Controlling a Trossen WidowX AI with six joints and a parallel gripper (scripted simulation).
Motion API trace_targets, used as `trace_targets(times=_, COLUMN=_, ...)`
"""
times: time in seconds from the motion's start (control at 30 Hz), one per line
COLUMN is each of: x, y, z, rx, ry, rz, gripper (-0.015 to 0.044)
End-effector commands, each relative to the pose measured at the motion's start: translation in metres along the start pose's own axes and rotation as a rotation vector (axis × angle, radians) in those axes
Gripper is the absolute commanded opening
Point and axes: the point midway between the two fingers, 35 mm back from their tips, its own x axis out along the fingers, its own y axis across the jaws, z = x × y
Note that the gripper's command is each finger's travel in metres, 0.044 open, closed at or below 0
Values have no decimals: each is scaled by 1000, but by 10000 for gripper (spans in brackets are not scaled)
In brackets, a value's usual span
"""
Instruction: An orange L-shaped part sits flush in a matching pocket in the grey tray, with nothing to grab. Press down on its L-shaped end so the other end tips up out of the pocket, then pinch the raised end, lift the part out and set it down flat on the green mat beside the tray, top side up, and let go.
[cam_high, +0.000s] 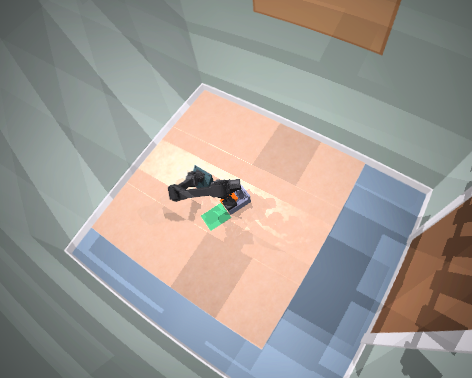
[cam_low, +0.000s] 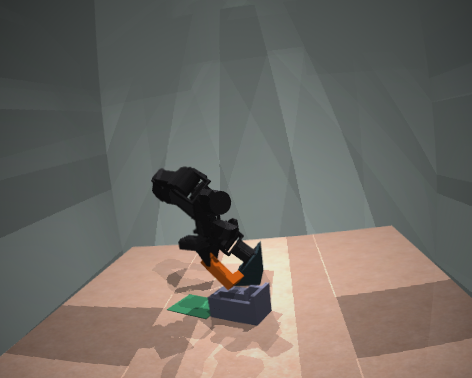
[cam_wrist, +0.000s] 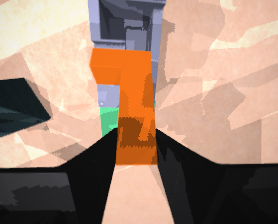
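My gripper (cam_wrist: 135, 132) (cam_low: 212, 260) is shut on the straight end of the orange L-shaped part (cam_wrist: 131, 95) (cam_low: 223, 273) (cam_high: 235, 198). The part hangs tilted in the air, its L-shaped end lowest, clear above the grey tray (cam_low: 240, 302) (cam_wrist: 125, 22) (cam_high: 241, 199). The tray's pocket (cam_low: 241, 294) is open to view with nothing in it. The green mat (cam_low: 190, 305) (cam_high: 216, 218) (cam_wrist: 109, 122) lies flat beside the tray, on its left in the exterior view. In the wrist view a strip of the mat shows under the part.
A dark teal wedge-shaped block (cam_low: 252, 265) (cam_wrist: 20, 105) (cam_high: 200, 172) stands just behind the tray. The arm's base (cam_high: 177, 192) is behind the mat. The tabletop (cam_high: 280, 165) has no raised rim around it.
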Motion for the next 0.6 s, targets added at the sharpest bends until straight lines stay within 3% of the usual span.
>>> trace_targets(times=0.0, x=0, y=1, z=-16, rx=-6, ry=4, rz=-3, gripper=0)
trace_targets(times=0.57, x=0, y=8, z=-81, rx=-11, ry=-50, rz=-48, gripper=0)
